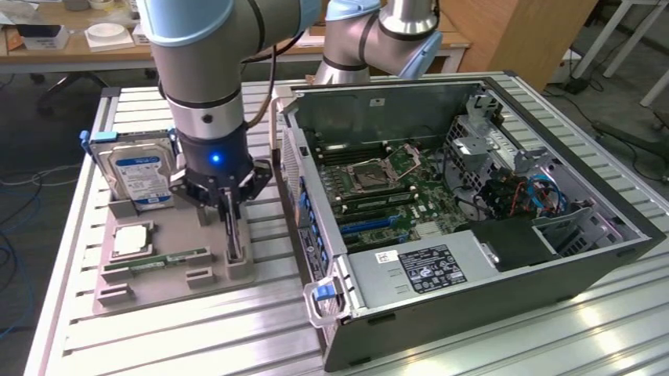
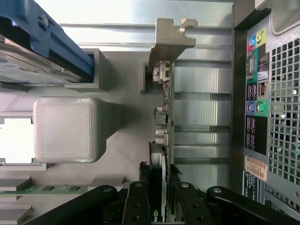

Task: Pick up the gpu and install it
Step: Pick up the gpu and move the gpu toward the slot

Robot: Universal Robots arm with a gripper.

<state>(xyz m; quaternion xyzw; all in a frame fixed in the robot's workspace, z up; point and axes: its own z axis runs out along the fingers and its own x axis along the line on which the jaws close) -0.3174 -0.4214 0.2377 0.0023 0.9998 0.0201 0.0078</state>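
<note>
The gpu [image 1: 232, 241] is a thin black card standing on edge in a slot of the grey holder tray [image 1: 157, 291], to the exterior view's left of the open computer case [image 1: 471, 196]. My gripper [image 1: 231, 223] comes straight down over it, its black fingers [image 2: 138, 204] pressed against both faces of the card. In the wrist view the gpu [image 2: 161, 140] appears edge-on, with its silver bracket [image 2: 171, 40] at the far end from my gripper [image 2: 161, 206]. The card's lower edge still looks seated in the tray slot.
The tray also holds a silver hard drive with a blue label [image 1: 141, 172], a CPU chip [image 1: 131, 239] and a green memory stick [image 1: 157, 262]. The case's rear port panel [image 2: 260, 117] is close beside the card. The motherboard [image 1: 387, 188] lies exposed inside the case.
</note>
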